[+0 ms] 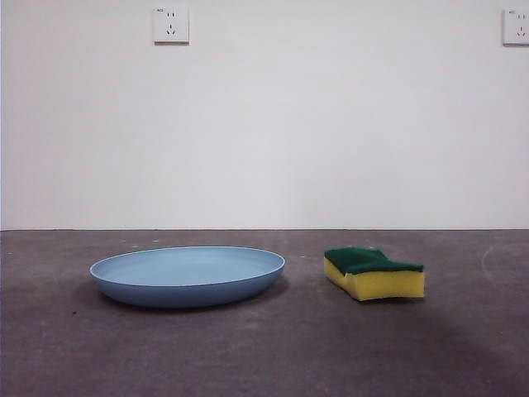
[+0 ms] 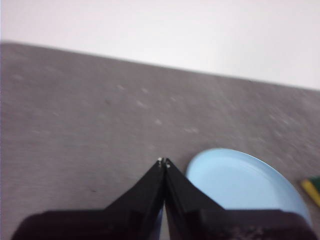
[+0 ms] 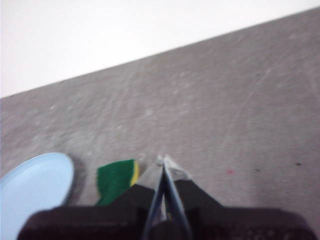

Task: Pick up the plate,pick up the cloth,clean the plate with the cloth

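Note:
The light-blue plate [image 1: 188, 275] lies flat on the grey table, left of centre in the front view. The cloth, a yellow sponge with a dark green top [image 1: 374, 273], lies to its right, apart from it. Neither arm shows in the front view. My left gripper [image 2: 163, 162] is shut and empty, held above the table beside the plate [image 2: 240, 180]. My right gripper [image 3: 163, 160] is shut and empty, above the table beside the sponge [image 3: 117, 180], with the plate [image 3: 35, 182] further off.
A white wall stands behind the table with two sockets [image 1: 170, 25] high up. The grey table top [image 1: 264, 356] stretches in front of and around both things.

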